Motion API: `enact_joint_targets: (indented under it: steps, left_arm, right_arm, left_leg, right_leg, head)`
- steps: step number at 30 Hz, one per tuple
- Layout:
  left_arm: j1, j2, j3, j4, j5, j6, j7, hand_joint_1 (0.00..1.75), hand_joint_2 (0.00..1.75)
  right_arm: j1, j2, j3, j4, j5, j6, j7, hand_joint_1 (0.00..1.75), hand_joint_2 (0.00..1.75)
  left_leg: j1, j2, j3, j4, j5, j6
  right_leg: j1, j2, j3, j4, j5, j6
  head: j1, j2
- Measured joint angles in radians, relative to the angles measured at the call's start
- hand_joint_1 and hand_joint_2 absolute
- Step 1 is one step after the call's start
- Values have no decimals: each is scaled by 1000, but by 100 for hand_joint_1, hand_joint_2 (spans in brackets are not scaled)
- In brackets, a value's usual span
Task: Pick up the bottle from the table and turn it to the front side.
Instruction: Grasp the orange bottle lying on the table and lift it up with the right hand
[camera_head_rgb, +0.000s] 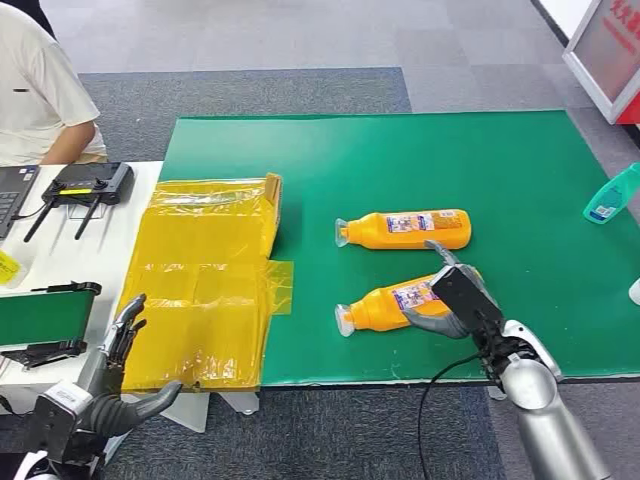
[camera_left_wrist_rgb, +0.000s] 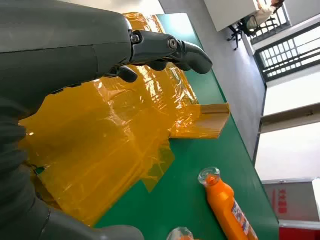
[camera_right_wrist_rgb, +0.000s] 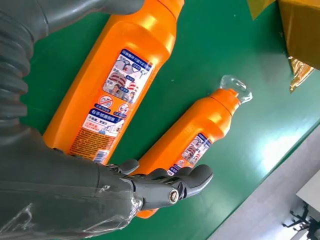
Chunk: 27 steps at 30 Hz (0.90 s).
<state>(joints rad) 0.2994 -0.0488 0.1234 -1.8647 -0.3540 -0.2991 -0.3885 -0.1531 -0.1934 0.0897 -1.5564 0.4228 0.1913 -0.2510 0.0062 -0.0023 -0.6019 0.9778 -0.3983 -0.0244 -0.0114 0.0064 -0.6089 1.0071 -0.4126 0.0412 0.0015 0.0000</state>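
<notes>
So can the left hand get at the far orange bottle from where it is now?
Probably not easily. The left hand hovers open off the mat's near-left corner, with the yellow plastic sheet and open green mat between it and the far orange bottle. Nothing blocks it; it just looks a long reach.

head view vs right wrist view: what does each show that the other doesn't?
Head view alone: the left hand open beside the yellow plastic sheet, a teal bottle at the mat's far right, a person's sleeve.
Right wrist view alone: close-up label print on the near orange bottle.
Both: two orange bottles lying on the green mat, right hand at the nearer one.
</notes>
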Motion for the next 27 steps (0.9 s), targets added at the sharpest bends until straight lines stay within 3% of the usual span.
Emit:
enact_joint_targets:
  steps: [27]
  left_arm:
    - [21, 0, 9, 0, 19, -28, -11, 0, 175]
  right_arm:
    - [1, -17, 26, 4, 86, -43, 9, 0, 175]
  left_leg:
    - [0, 0, 0, 0, 0, 0]
  right_leg:
    - [0, 0, 0, 0, 0, 0]
  head:
    - [0, 0]
